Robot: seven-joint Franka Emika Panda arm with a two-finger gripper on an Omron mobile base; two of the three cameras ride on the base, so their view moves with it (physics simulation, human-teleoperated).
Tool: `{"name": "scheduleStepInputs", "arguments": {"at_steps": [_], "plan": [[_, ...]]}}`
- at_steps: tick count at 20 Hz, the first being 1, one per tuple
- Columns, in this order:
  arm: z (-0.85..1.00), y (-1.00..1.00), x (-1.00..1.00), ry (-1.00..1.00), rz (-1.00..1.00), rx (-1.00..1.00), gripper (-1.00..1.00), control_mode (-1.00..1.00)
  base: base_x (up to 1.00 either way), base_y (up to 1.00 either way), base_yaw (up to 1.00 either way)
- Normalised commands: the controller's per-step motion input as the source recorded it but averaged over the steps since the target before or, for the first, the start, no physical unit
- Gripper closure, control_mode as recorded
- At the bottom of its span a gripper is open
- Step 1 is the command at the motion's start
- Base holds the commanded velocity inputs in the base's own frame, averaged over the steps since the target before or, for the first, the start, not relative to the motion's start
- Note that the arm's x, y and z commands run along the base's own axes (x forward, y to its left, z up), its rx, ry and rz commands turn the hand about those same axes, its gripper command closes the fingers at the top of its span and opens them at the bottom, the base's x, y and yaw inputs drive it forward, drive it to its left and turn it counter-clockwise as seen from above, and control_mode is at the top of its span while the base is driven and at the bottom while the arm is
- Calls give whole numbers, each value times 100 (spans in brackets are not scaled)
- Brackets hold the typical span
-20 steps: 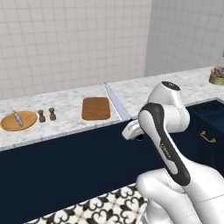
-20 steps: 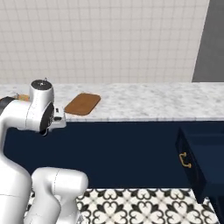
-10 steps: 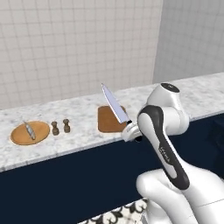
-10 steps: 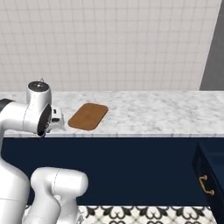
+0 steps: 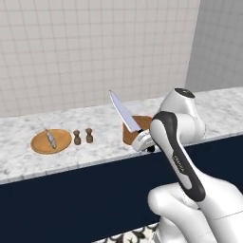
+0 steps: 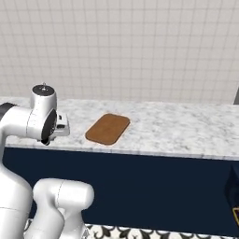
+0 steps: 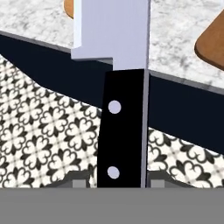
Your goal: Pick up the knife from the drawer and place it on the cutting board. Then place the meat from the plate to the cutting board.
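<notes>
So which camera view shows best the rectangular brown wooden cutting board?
The right base view: the rectangular brown wooden cutting board lies whole and unobstructed on the marble counter. In the left base view the knife blade and arm cover most of it. The hand view catches just one corner.

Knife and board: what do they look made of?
Knife: blade looks like smooth, matte grey metal; handle looks like black plastic or resin, with two pale rivets. Board: apparently wood, flat brown with a matte finish and rounded corners; no grain shows.
</notes>
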Motion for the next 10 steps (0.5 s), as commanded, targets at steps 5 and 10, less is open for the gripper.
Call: {"name": "scheduleStepInputs", "arguments": {"at_steps": [5, 10], "plan": [[0, 0, 0, 0, 0, 0, 100, 100, 48, 2, 6], [0, 0, 0, 0, 0, 0, 100, 100, 48, 16, 0]]}}
